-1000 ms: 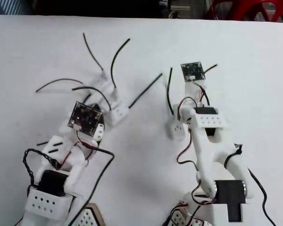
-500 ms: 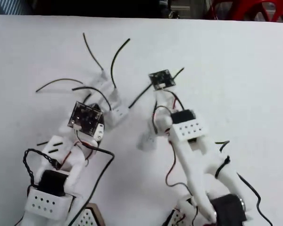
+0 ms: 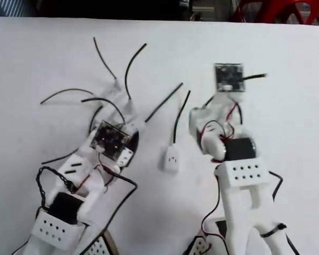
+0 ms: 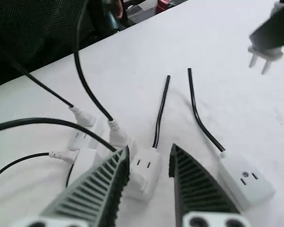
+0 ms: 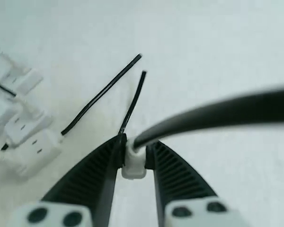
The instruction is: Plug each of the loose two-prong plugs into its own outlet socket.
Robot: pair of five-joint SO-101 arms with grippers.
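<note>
Table (image 3: 287,53) is bright and evenly lit in the high view by diffuse light from above. Its white surface is close to washed out, without hard glare spots. Shadows are soft and faint: a pale band just beside the cord (image 3: 176,121) and around the outlet (image 3: 171,158). The room beyond the far edge is dark. In the right wrist view, the white plug (image 5: 132,165) in the right gripper (image 5: 134,143) barely separates from the pale table.

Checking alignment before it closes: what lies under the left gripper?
A white outlet socket lies on the table below the left gripper, showing between its open fingers, slots facing up. One finger covers the socket's near corner.
</note>
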